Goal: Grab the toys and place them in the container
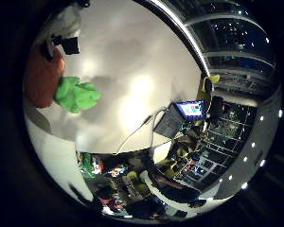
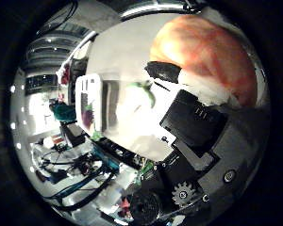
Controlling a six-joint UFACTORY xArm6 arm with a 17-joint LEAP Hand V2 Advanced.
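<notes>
Carrying step: hand (image 2: 193, 127) curled on orange toy (image 2: 207, 52) w/ green top (image 1: 75, 94). Next: move over white container (image 2: 92, 101), let go.

Orange toy (image 2: 205, 52) against fingers (image 2: 194, 121)

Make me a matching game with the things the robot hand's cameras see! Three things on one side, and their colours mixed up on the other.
Things:
1. plush toy by the hand
2. leafy bit of the toy
3. container on the table

Colours:
A. white
B. orange
C. green

Pairs: 1-B, 2-C, 3-A
</notes>
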